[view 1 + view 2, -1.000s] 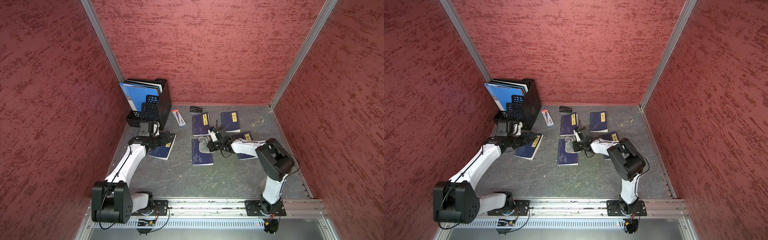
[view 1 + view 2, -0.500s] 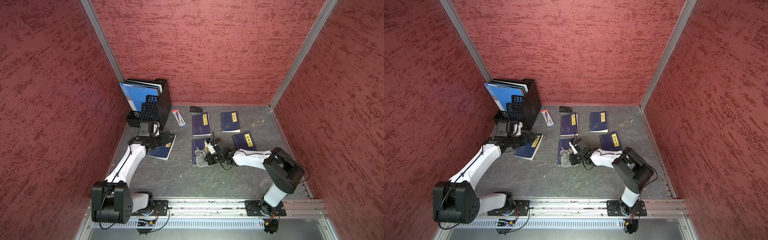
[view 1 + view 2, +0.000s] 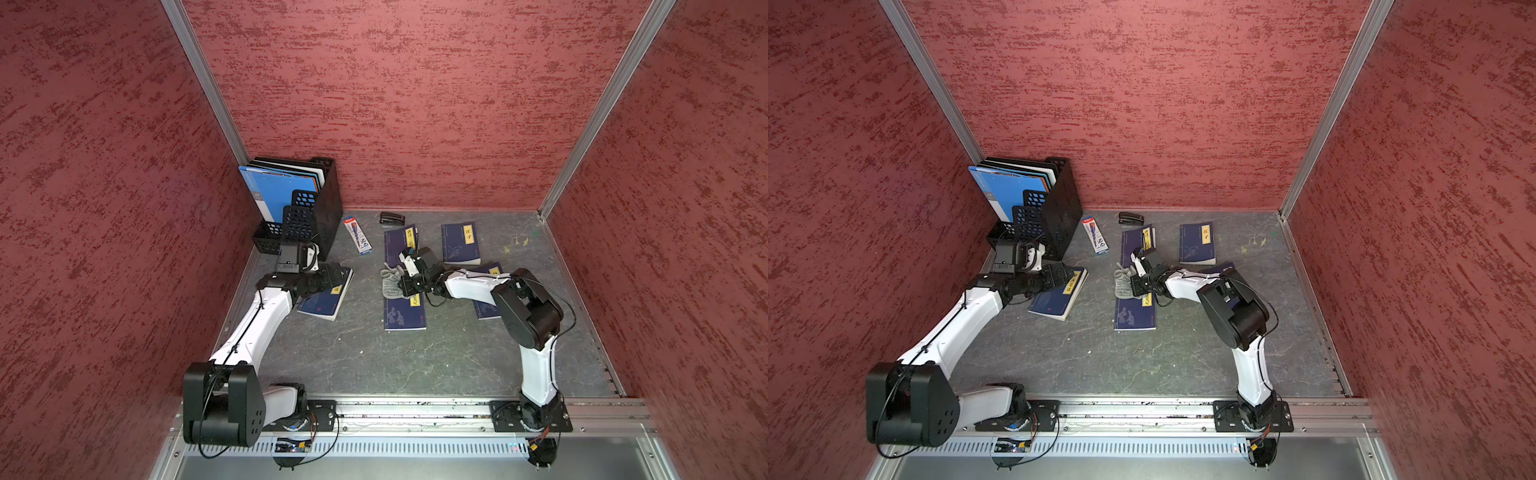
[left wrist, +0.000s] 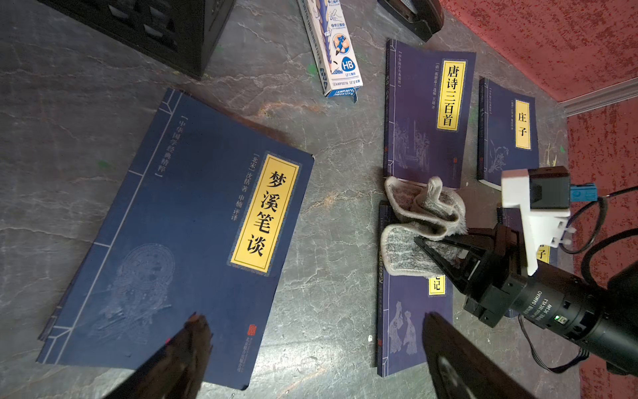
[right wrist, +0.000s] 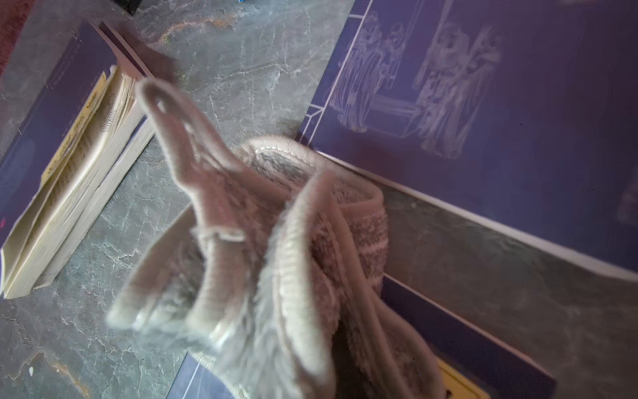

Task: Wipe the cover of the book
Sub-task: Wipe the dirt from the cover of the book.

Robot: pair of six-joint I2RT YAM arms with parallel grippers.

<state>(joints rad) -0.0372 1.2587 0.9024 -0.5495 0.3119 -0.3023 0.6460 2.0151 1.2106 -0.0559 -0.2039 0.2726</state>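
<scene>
A dark blue book (image 3: 404, 316) (image 3: 1134, 316) with a yellow title label lies flat mid-table. A crumpled grey cloth (image 3: 391, 282) (image 3: 1122, 283) rests on its far end, spilling over the book's left edge. My right gripper (image 3: 406, 284) (image 3: 1137, 286) is shut on the cloth. In the left wrist view the black fingers (image 4: 435, 249) pinch the cloth (image 4: 414, 221) above the book (image 4: 411, 328). The cloth (image 5: 276, 241) fills the right wrist view and hides the jaws. My left gripper (image 4: 314, 319) (image 3: 338, 276) is open and holds nothing, well above another blue book (image 4: 179, 235) (image 3: 325, 297).
A black file holder (image 3: 300, 199) with blue folders stands at the back left. A pencil box (image 3: 357, 235) and a black stapler (image 3: 392, 218) lie near the back wall. Two more blue books (image 3: 400, 243) (image 3: 460, 244) lie behind, a third (image 3: 485, 309) under the right arm. Red walls enclose three sides.
My right gripper dragged the cloth along the book toward the front, then back to the book's far end. The left arm has stayed in place, open.
</scene>
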